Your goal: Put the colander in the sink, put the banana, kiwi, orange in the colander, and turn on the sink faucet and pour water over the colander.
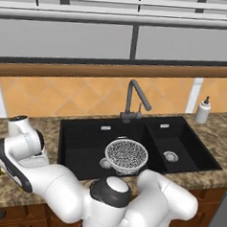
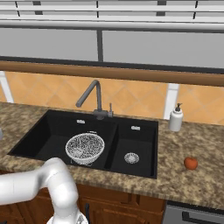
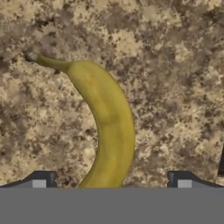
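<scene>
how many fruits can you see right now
3: the banana on the granite counter between the open gripper fingertips, the orange on the counter right of the sink, and the kiwi partly showing at the far left, by the arm.

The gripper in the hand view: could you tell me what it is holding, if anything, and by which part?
Nothing is held. The gripper is open, fingers apart either side of the curved yellow banana lying on the speckled counter.

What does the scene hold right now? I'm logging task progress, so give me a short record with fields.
colander: in the large basin of the sink, nothing in it
banana: lying on the counter, between the open claw tips
orange: on the counter, right of the sink
faucet: no water running
soap bottle: on the counter behind the sink's right end
</scene>
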Controlling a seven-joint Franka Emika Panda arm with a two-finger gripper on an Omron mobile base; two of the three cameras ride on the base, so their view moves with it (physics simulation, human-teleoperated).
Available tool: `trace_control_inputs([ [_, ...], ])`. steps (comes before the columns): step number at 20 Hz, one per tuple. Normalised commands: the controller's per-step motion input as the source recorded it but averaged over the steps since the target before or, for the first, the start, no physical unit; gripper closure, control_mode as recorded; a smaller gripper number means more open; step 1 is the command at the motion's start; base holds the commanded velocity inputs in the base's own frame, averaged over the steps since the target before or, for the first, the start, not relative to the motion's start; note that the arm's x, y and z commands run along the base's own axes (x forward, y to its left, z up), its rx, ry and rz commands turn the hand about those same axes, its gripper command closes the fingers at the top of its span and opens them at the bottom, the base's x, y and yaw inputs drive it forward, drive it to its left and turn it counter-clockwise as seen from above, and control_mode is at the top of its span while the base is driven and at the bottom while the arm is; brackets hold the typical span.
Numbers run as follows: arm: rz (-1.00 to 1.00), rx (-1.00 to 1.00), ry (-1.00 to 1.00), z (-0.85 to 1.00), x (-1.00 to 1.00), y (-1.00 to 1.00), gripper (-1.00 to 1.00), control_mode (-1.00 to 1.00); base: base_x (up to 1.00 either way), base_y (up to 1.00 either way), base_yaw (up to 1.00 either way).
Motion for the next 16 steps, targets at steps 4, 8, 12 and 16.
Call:
trace_control_inputs([
  [4, 0.00, 0.00, 0.00, -0.19, 0.00, 0.00, -1.00, -1.00, 0.00, 0.00, 0.00],
  [8, 0.00, 0.00, 0.00, -0.17, 0.00, 0.00, -1.00, -1.00, 0.00, 0.00, 0.00],
  [12, 0.00, 0.00, 0.00, -0.24, 0.00, 0.00, -1.00, -1.00, 0.00, 0.00, 0.00],
  [16, 0.00, 0.00, 0.00, -0.24, 0.00, 0.00, -1.00, -1.00, 0.00, 0.00, 0.00],
])
